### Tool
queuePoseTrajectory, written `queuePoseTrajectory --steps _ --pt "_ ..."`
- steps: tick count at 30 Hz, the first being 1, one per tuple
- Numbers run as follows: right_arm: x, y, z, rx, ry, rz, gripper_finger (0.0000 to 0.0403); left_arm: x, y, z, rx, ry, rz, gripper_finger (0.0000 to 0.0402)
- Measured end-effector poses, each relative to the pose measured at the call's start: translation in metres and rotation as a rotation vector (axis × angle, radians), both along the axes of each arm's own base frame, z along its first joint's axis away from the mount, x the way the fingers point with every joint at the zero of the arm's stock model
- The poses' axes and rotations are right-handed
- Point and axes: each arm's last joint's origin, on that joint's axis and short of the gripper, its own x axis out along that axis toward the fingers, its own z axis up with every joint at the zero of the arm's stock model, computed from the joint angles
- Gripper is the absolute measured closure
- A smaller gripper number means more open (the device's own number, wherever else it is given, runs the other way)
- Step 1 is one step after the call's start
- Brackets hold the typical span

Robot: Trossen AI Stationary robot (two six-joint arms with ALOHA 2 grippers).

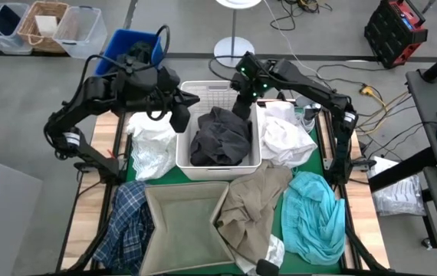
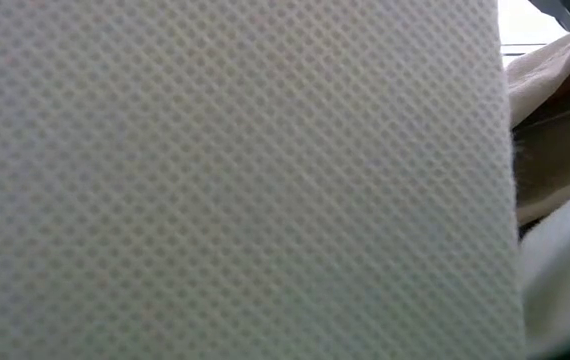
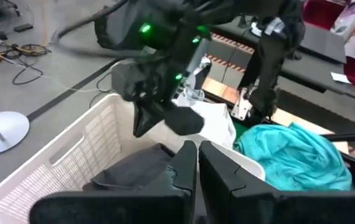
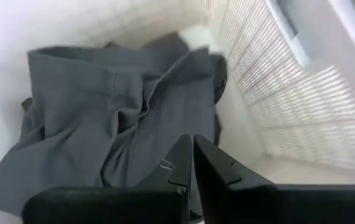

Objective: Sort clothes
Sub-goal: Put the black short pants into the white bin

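Seemingly clenched empty, right end effector point(image 4: 193, 163) above dark grey garment point(image 4: 112, 130), white basket point(image 1: 217, 93) rim close.

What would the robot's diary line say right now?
dark grey garment in white basket | right gripper shut, above it | left gripper shut, at basket rim | teal garment on table

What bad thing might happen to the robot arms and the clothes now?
The left gripper and right gripper both hang over the white basket, so the arms might bump. The teal garment and plaid shirt lie near the table's edge and might slide off.
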Motion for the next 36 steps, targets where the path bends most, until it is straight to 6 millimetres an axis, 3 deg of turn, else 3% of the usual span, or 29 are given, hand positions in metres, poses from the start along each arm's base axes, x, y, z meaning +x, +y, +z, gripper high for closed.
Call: queuePoseTrajectory --steps 9,16,22,29,36 --pt "0.015 -0.004 -0.035 0.143 0.095 -0.064 0.0394 -0.017 -0.010 -0.004 -0.011 0.099 -0.031 0.0402" --pt "0.040 0.015 -0.051 0.161 0.109 -0.006 0.0394 -0.044 -0.021 -0.008 -0.036 0.205 -0.061 0.0402" --pt "0.061 0.031 -0.073 0.153 0.169 0.070 0.0394 -0.063 -0.031 -0.001 -0.033 0.174 -0.109 0.0402" --pt "0.072 0.031 -0.090 0.156 0.198 0.139 0.0394 -0.080 -0.043 0.004 -0.018 0.144 -0.173 0.0402" --pt "0.081 0.029 -0.109 0.157 0.231 0.166 0.0394 -0.093 -0.048 0.002 0.019 0.127 -0.132 0.0402"
